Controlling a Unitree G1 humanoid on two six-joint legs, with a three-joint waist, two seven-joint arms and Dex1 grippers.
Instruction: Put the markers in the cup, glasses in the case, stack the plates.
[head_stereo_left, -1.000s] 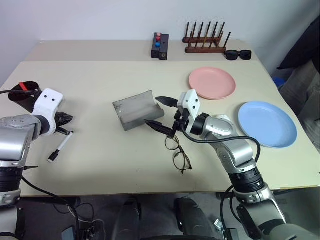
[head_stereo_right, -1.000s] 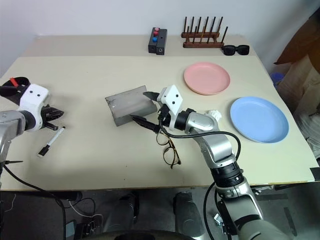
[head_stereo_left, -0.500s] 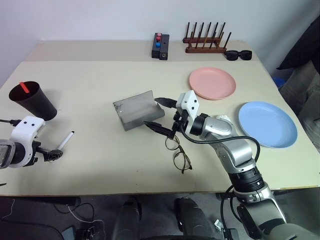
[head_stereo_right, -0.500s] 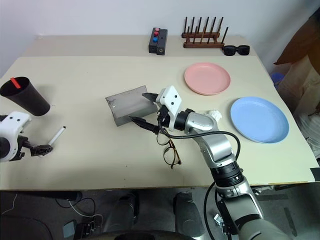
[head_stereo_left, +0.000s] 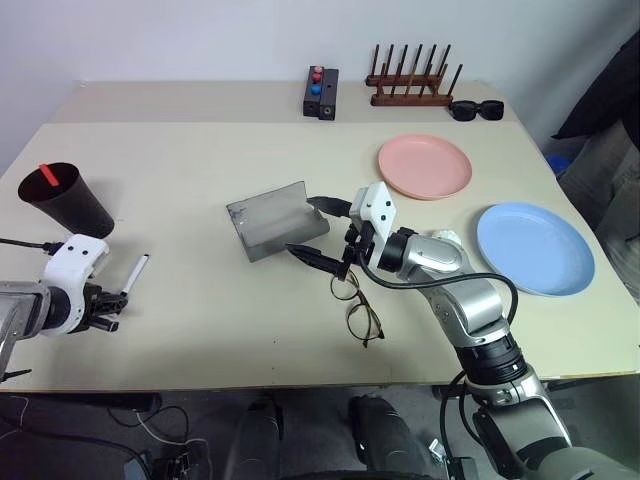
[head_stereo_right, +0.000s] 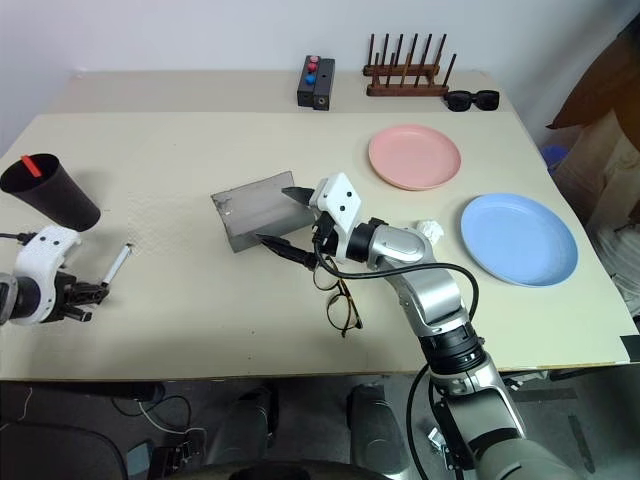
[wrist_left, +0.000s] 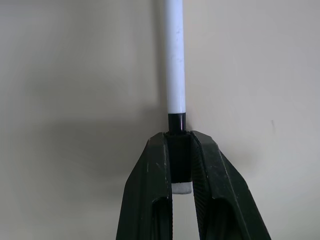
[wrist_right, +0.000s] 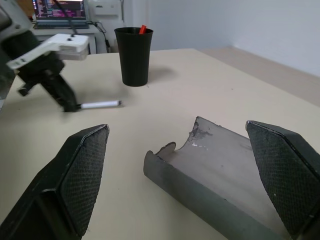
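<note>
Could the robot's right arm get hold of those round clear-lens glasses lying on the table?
Probably yes. The open right gripper hovers just beyond the thin-rimmed round glasses, with only bare beige table between; the open grey case sits in front of the jaws.

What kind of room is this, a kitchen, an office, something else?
Probably a lab or office set up for testing, not a kitchen. A plain table against a bare wall holds unrelated items: plates, a cup and glasses. The right wrist view shows a lit computer screen behind.
</note>
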